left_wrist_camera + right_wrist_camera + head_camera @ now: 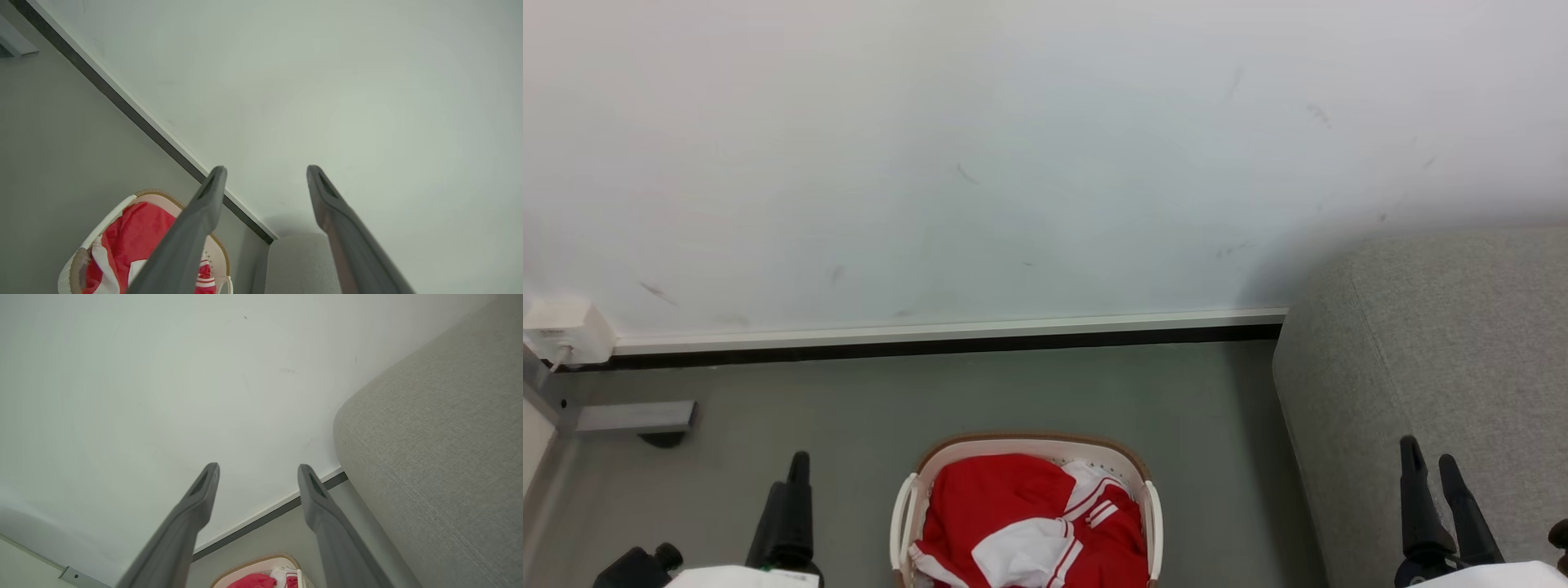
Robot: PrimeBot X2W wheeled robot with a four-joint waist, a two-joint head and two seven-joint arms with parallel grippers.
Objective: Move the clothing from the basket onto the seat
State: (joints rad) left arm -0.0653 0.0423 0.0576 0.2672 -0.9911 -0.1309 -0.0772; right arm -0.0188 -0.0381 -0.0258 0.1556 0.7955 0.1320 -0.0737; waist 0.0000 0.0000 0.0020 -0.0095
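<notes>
left gripper, right gripper — we see both spread wide, empty | clothing in basket | seat at our right

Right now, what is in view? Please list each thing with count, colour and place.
clothing: one heap, red and white, in the basket
basket: one, cream with brown rim, on the grey floor, centre
sofa: one, light grey, right of the basket
wall: one, white, behind
baseboard: one, white over black, under the wall
box: one, white, low on the wall, far left
left gripper: one, dark, open, left of the basket
right gripper: one, dark, open, by the sofa
</notes>
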